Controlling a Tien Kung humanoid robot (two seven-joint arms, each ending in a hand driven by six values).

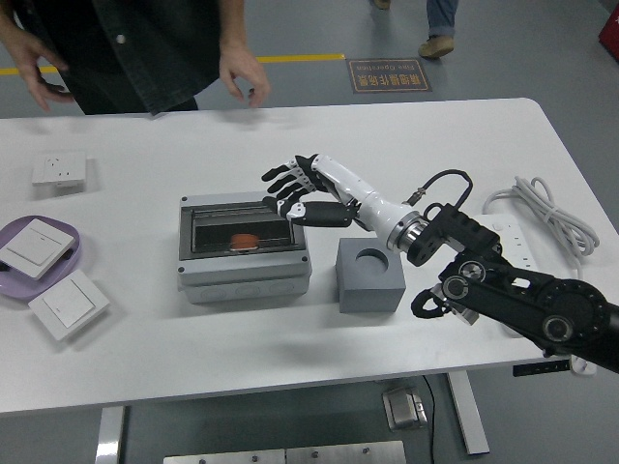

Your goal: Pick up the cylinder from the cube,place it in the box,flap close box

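Note:
The grey box [244, 275] stands left of centre with its clear lid flat down. Through the lid the orange cylinder [244, 240] shows inside. Right of the box sits the grey cube [370, 276], its round top hole bare. My right hand [295, 193] hovers above the box's back right corner, fingers spread and holding nothing. Its black arm [503, 295] comes in from the right edge. My left arm is out of the picture.
A person stands at the far left side, both hands [240, 75] raised off the table. A purple plate [58, 280] with a white switch, another switch [68, 304] and a white socket [59, 171] lie at left. A power strip and cable [542, 217] lie at right.

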